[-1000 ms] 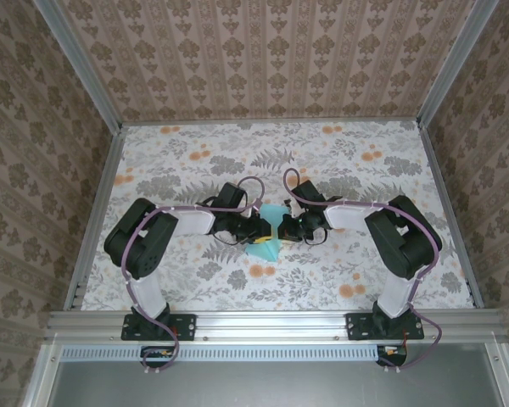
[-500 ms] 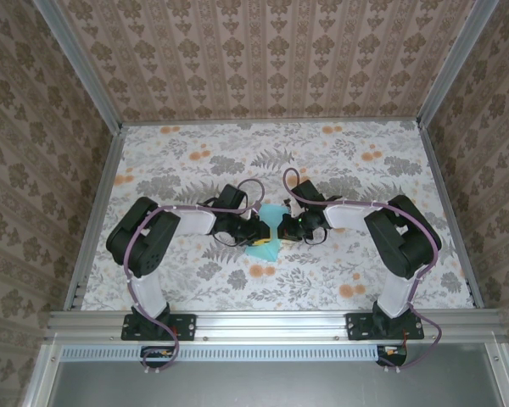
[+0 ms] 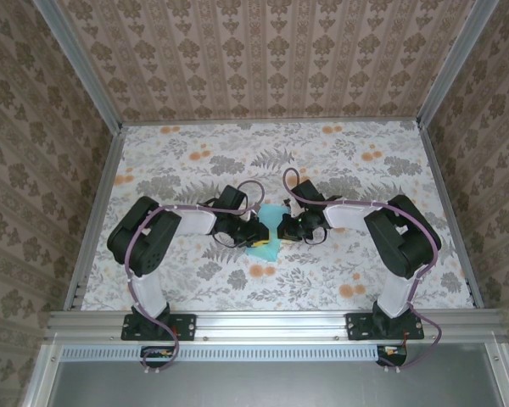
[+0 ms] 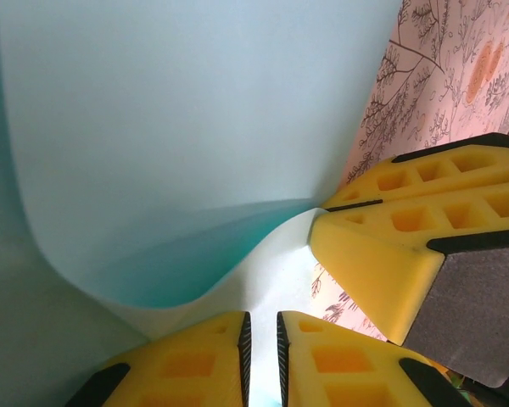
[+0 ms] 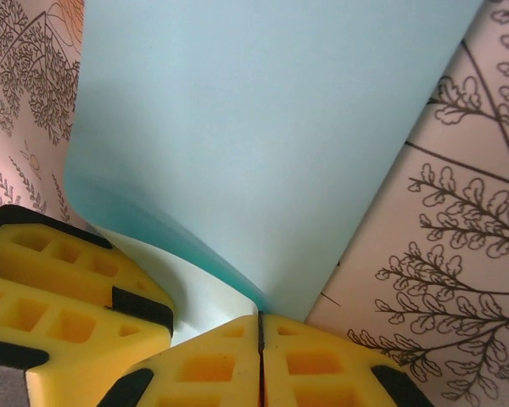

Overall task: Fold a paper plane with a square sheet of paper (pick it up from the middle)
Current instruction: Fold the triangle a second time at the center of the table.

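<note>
Paper [image 3: 265,246]: plain light teal. Fingers [image 4: 195,365]: yellow, black-edged. Table [image 3: 339,161]: white, grey fern print, orange blossoms. Walls [image 3: 263,59]: brown damask stripes. Arms [image 3: 193,222]: black and white. Rails [image 3: 271,320]: silver.

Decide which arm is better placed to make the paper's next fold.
Probably right: the right gripper grips the square sheet of paper with no gap; the left gripper is part open at it, not pinching.
</note>
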### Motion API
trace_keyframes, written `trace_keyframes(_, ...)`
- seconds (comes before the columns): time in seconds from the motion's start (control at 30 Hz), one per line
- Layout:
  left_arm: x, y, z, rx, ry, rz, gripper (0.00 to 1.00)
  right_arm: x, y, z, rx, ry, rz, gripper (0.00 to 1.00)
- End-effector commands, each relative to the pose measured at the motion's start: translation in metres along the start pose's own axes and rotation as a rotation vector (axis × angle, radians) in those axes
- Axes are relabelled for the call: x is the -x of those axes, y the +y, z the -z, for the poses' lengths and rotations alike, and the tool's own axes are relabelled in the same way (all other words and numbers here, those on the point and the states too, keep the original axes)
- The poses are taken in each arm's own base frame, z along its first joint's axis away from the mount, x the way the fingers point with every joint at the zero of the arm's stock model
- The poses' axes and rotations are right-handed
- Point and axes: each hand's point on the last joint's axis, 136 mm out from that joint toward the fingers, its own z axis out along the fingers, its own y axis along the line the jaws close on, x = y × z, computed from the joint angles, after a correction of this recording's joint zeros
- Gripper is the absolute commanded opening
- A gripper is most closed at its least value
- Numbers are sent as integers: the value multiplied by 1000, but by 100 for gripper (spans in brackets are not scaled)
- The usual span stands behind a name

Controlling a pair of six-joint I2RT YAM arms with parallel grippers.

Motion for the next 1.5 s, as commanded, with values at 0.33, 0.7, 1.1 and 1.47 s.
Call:
trace_keyframes(0.33,-8,23,-4,110,21,39,16,0,-2,4,-40,12,-16,14)
trace_keyframes(0.7,-7,34,-2,168,4,63,14,-4,10,34,-36,-72,-17,19)
trace_keyframes(1.1,-8,36,-3,179,0,68,13,-55,37,11,43,46,4,11)
trace_keyframes(1.47,-9,37,-4,180,2,66,13,-60,36,-6,28,78,6,11)
